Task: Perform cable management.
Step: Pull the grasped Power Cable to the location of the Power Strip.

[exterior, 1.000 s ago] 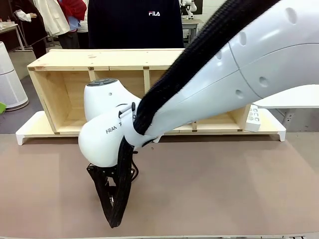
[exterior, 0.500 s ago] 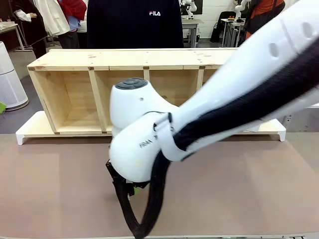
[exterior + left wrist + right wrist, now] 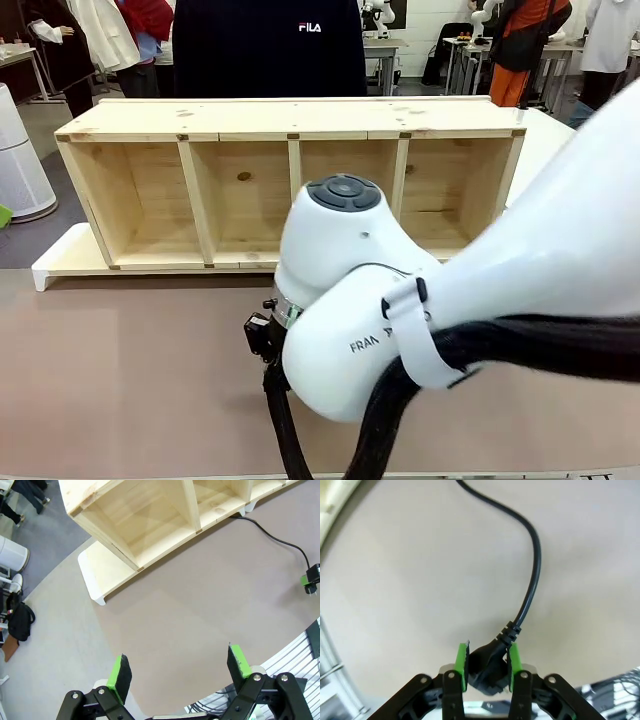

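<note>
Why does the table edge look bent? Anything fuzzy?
Left wrist view: the wide lens bows the edge of the brown table beside the pale wooden shelf. Right wrist view: the thin black cable and angled plug look sharp. Front view: the white arm looks oversized.

Thin black cable (image 3: pixel 538 562), plug end pinched, cord curving away.

You've got a black cable (image 3: pixel 536 565), green pads (image 3: pixel 462 666) on the black right gripper (image 3: pixel 489 644) (white arm (image 3: pixel 560 260)), pale wooden shelf (image 3: pixel 290 120), taupe table (image 3: pixel 120 380).
</note>
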